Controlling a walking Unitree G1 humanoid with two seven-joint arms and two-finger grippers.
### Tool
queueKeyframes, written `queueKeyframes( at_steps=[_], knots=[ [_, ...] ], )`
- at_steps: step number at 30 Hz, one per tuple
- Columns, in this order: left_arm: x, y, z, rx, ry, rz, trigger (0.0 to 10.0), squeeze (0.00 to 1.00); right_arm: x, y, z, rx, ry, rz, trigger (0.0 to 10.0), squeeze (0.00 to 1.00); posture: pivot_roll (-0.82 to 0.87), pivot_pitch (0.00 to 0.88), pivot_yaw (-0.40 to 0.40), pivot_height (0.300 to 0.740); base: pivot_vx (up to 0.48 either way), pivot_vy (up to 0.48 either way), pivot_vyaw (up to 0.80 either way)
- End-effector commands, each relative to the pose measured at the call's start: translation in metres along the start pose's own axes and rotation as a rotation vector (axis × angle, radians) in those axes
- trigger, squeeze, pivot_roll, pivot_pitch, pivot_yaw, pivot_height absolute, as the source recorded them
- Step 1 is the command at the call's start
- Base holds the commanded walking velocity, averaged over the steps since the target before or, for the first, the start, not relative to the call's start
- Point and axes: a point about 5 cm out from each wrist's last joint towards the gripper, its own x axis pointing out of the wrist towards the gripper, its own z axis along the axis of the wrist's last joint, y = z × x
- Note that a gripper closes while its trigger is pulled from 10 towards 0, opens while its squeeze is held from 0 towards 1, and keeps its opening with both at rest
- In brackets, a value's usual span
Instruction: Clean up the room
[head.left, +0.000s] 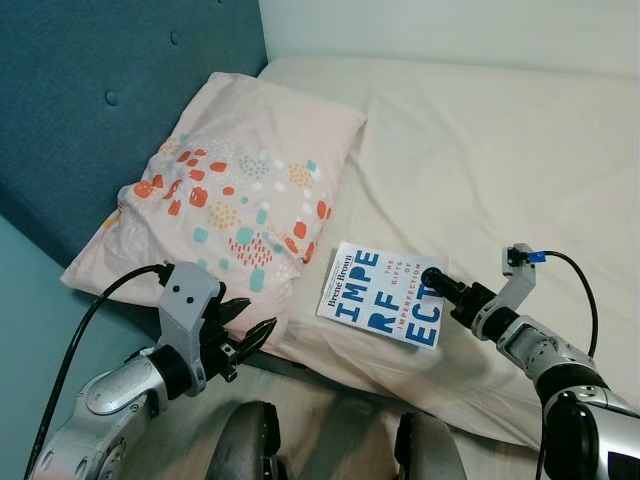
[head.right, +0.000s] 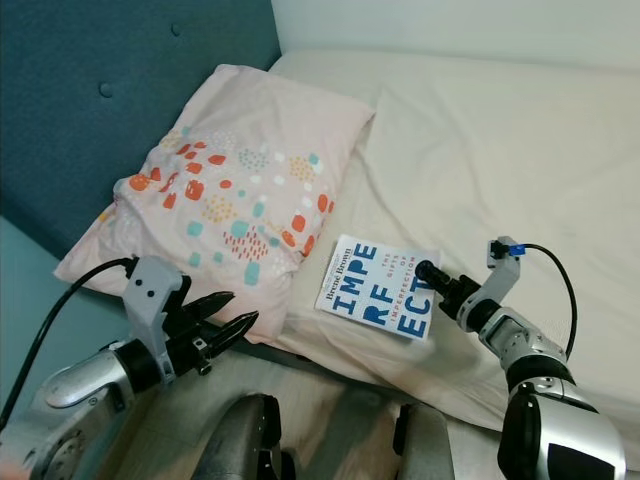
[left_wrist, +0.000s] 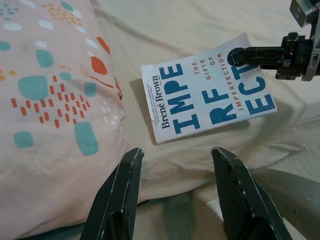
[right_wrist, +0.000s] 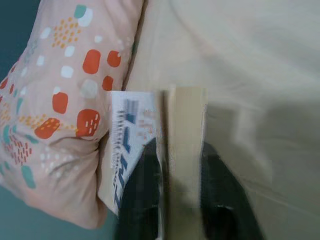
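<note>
Pillow (head.left: 225, 200), centre left of the left eye view: soft matt cloth, lightly creased, printed with orange and teal patches. Bed sheet (head.left: 500, 150), upper right: cream matt fabric, wrinkled. Headboard (head.left: 90, 90), upper left: dark teal padded textile, button-tufted. Book (head.left: 385, 293), centre: paper cover with a faint sheen, white with blue lettering. Left gripper (head.left: 245, 335), lower left, and right gripper (head.left: 435, 278), lower right: black hard fingers with a dull gloss, on brushed silver metal arms with smooth black cables.
</note>
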Motion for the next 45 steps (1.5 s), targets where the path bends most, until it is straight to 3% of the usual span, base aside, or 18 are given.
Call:
queueKeyframes(
  at_steps=[1, 2, 4, 6, 7, 8, 9, 20, 29, 34, 36, 38, 39, 41, 43, 44, 45],
  knots=[
    [-0.003, -0.002, -0.001, 0.012, 0.028, -0.024, 10.0, 0.00, -0.002, -0.003, 0.001, 0.011, -0.019, -0.019, 10.0, 0.95, 0.24, 0.283, 0.072, 0.606, 0.000, 0.000, 0.00],
    [-0.003, -0.002, -0.001, 0.010, 0.028, -0.025, 10.0, 0.00, -0.002, -0.003, 0.002, 0.010, -0.020, -0.020, 10.0, 1.00, 0.24, 0.283, 0.072, 0.606, 0.000, 0.000, 0.00],
    [-0.003, -0.003, -0.001, 0.009, 0.027, -0.026, 10.0, 0.00, -0.002, -0.003, 0.002, 0.009, -0.020, -0.023, 10.0, 1.00, 0.24, 0.284, 0.073, 0.606, 0.000, 0.000, 0.00],
    [-0.002, -0.003, -0.001, 0.007, 0.027, -0.027, 10.0, 0.00, -0.002, -0.004, 0.003, 0.002, -0.022, -0.032, 10.0, 0.90, 0.24, 0.285, 0.073, 0.606, 0.000, 0.000, 0.00],
    [-0.002, -0.003, -0.001, 0.007, 0.027, -0.027, 10.0, 0.00, -0.002, -0.004, 0.003, 0.002, -0.022, -0.032, 10.0, 0.90, 0.24, 0.285, 0.073, 0.606, 0.000, 0.000, 0.00],
    [-0.002, -0.004, -0.001, 0.006, 0.027, -0.028, 10.0, 0.00, -0.002, -0.004, 0.003, 0.000, -0.023, -0.035, 10.0, 0.27, 0.24, 0.285, 0.073, 0.606, 0.000, 0.000, 0.00],
    [-0.002, -0.004, -0.001, 0.005, 0.027, -0.029, 10.0, 0.00, -0.003, -0.004, 0.004, 0.000, -0.024, -0.038, 10.0, 0.00, 0.24, 0.284, 0.073, 0.606, 0.000, 0.000, 0.00],
    [0.006, -0.006, -0.002, -0.021, 0.007, -0.035, 10.0, 0.00, -0.009, -0.010, 0.011, -0.019, -0.041, -0.080, 10.0, 0.00, 0.21, 0.257, 0.071, 0.606, 0.000, 0.000, 0.00],
    [0.025, -0.010, 0.000, -0.028, -0.033, -0.071, 10.0, 0.00, -0.025, -0.022, 0.040, -0.064, -0.113, -0.155, 10.0, 0.00, 0.15, 0.196, 0.075, 0.606, 0.000, 0.000, 0.00],
    [0.028, -0.008, 0.000, -0.026, -0.041, -0.070, 10.0, 0.00, -0.024, -0.016, 0.049, -0.098, -0.108, -0.093, 10.0, 0.00, 0.13, 0.184, 0.064, 0.606, 0.000, 0.000, 0.00],
    [0.027, -0.004, -0.002, -0.016, -0.042, -0.048, 10.0, 0.00, -0.008, 0.004, 0.043, -0.248, -0.019, 0.054, 10.0, 0.00, 0.11, 0.183, 0.045, 0.606, 0.000, 0.000, 0.00],
    [0.027, -0.002, -0.003, -0.013, -0.041, -0.039, 10.0, 0.00, -0.002, 0.014, 0.040, -0.291, 0.004, 0.120, 10.0, 0.00, 0.11, 0.183, 0.045, 0.606, 0.000, 0.000, 0.00],
    [0.025, -0.002, -0.005, -0.009, -0.040, -0.034, 10.0, 0.00, 0.007, 0.029, 0.038, -0.298, -0.001, 0.217, 10.0, 0.00, 0.11, 0.183, 0.033, 0.606, 0.000, 0.000, 0.00],
    [0.025, -0.002, -0.005, -0.009, -0.040, -0.034, 10.0, 0.00, 0.007, 0.029, 0.038, -0.298, -0.001, 0.217, 10.0, 0.00, 0.11, 0.183, 0.033, 0.606, 0.000, 0.000, 0.00],
    [0.022, -0.003, -0.008, 0.002, -0.031, -0.032, 10.0, 0.00, 0.021, 0.058, 0.037, -0.290, -0.028, 0.378, 10.0, 0.00, 0.11, 0.185, 0.011, 0.606, 0.000, 0.000, 0.00],
    [0.022, -0.003, -0.008, 0.002, -0.031, -0.032, 10.0, 0.00, 0.021, 0.058, 0.037, -0.290, -0.028, 0.378, 10.0, 0.00, 0.11, 0.185, 0.011, 0.606, 0.000, 0.000, 0.00],
    [0.020, -0.004, -0.010, 0.006, -0.027, -0.031, 10.0, 0.00, 0.029, 0.076, 0.034, -0.295, -0.025, 0.466, 10.0, 0.00, 0.11, 0.187, 0.004, 0.606, 0.000, 0.000, 0.00]
  ],
)
